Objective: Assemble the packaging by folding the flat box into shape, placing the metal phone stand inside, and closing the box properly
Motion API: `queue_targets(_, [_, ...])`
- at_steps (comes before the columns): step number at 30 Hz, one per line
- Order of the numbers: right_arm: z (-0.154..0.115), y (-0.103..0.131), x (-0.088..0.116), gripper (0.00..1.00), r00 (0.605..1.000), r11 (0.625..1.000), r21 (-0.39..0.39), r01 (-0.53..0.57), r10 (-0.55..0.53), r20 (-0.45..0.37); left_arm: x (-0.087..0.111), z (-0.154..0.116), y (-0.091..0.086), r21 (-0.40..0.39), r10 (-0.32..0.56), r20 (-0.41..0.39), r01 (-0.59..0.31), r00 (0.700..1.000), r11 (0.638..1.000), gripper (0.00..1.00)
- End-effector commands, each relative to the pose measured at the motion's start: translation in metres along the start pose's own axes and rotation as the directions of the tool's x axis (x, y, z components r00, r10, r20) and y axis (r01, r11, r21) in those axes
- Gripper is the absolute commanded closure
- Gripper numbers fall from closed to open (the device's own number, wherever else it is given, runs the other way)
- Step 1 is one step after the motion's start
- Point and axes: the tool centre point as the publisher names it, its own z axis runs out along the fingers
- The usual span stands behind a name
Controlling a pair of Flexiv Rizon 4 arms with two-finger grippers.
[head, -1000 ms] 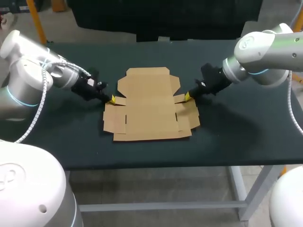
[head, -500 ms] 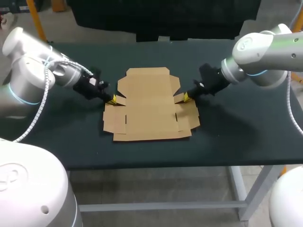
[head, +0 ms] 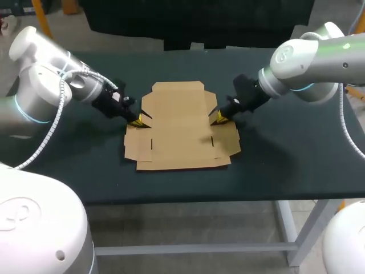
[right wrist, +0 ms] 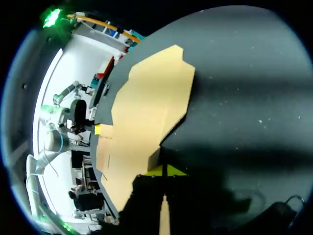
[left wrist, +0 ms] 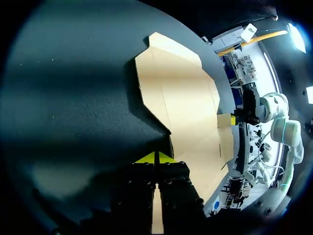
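Note:
A flat brown cardboard box blank (head: 178, 134) lies unfolded in the middle of the dark table. My left gripper (head: 138, 121) is shut, its yellow tips pressed against the small side tab on the blank's left edge. My right gripper (head: 217, 118) is shut too, and it touches the matching tab on the right edge. Both tabs look slightly tipped up. In the left wrist view the closed tips (left wrist: 155, 157) meet the cardboard (left wrist: 181, 98) at its edge, and in the right wrist view the tips (right wrist: 165, 170) do the same against the cardboard (right wrist: 146, 107). No metal phone stand shows in any view.
The dark table top (head: 285, 154) stretches bare around the blank on all sides. Its front edge runs a short way below the blank's near flap.
Both grippers have slid inward toward the blank's middle, the right one further. The side tabs they touch have been pushed in and raised a little.

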Motion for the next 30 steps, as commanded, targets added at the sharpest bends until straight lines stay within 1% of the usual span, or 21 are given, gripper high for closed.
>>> queue_targets(1, [0.004,0.000,0.007,1.00,1.000,1.000,0.001,-0.002,0.002,0.030,0.007,0.000,0.000,-0.004,-0.004,0.031,0.004,1.000,1.000,1.00])
queue_targets(8, [0.006,0.001,0.013,1.00,0.998,1.000,0.001,0.000,0.000,0.056,0.011,0.001,0.001,0.002,-0.007,0.062,0.007,0.998,1.000,1.00])
queue_targets(16, [0.007,0.001,0.013,1.00,0.998,1.000,-0.003,-0.004,0.004,0.068,0.015,0.001,0.002,0.006,-0.012,0.087,0.011,0.996,1.000,1.00])
queue_targets(21, [0.007,0.000,0.014,1.00,0.996,1.000,-0.008,-0.011,0.012,0.085,0.018,0.002,0.005,0.037,-0.020,0.119,0.016,0.993,0.999,1.00])
queue_targets(25, [0.005,-0.001,0.017,1.00,0.995,1.000,-0.018,-0.009,0.011,0.096,0.021,0.003,0.004,0.052,-0.019,0.134,0.012,0.991,0.999,1.00])
queue_targets(30, [0.005,-0.002,0.021,1.00,0.993,1.000,-0.025,-0.001,0.004,0.115,0.025,0.006,0.004,0.056,-0.007,0.142,-0.001,0.990,0.998,1.00])
